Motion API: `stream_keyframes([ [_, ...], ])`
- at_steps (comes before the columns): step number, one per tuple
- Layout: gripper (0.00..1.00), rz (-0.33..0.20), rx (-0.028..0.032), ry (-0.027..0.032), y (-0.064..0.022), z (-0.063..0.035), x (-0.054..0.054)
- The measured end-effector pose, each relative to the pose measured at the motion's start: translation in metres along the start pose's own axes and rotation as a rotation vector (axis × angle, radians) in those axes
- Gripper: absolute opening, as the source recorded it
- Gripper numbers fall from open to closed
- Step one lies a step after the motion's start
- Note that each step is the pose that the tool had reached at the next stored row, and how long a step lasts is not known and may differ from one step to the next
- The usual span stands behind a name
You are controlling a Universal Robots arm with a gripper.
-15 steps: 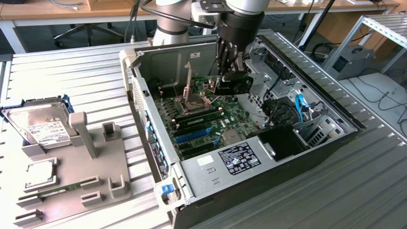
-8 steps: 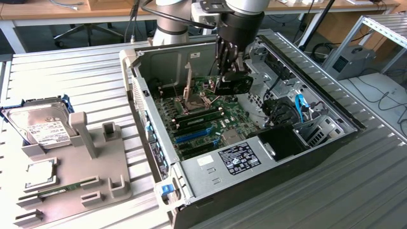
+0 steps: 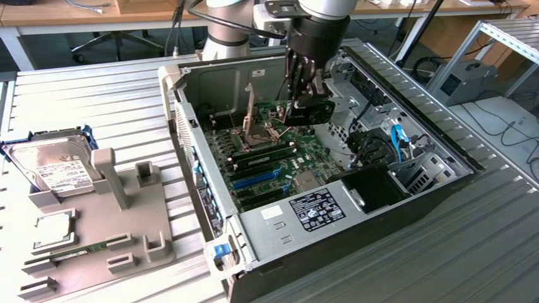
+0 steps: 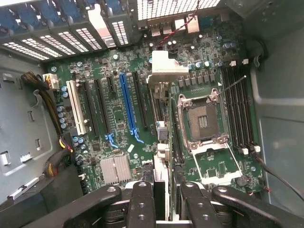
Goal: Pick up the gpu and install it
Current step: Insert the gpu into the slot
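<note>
- Now the claw (image 3: 302, 104) hangs inside the open case (image 3: 438, 136), clamped on the gpu (image 3: 308, 111), which it holds edge-on, with its long edge pointing down at the board (image 3: 286, 148).
- In the wrist view the gpu (image 4: 161, 118) runs away from the claw (image 4: 161, 199) as a thin upright blade with a pale end piece at its far tip; held this way, its lower edge can presumably meet a slot squarely.
- Below the claw lie the long slots, among them a blue slot (image 4: 127, 107) and a white slot (image 4: 76, 114); both sit off to one side of the gpu, so I judge it is not lined up over them.
- On the other side of the gpu is the bare cpu socket (image 4: 203, 121), its lever raised.
- The gpu looks clear of the board, not seated in anything.
- Far from the claw, outside the case, a grey holder (image 3: 118, 233) on the desk (image 3: 93, 95) keeps parts in fixed slots for picking: a hard drive (image 3: 50, 167) and a memory stick (image 3: 80, 252).
</note>
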State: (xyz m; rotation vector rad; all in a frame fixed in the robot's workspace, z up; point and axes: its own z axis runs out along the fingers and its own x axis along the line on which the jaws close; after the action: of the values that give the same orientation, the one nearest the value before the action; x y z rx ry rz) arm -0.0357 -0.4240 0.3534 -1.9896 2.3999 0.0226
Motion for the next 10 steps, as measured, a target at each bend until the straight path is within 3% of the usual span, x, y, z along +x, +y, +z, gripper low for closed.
stream_keyframes([
  [10, 0.26, -0.029, -0.0008, -0.0001, 0.0000, 0.0003, 0.0000],
])
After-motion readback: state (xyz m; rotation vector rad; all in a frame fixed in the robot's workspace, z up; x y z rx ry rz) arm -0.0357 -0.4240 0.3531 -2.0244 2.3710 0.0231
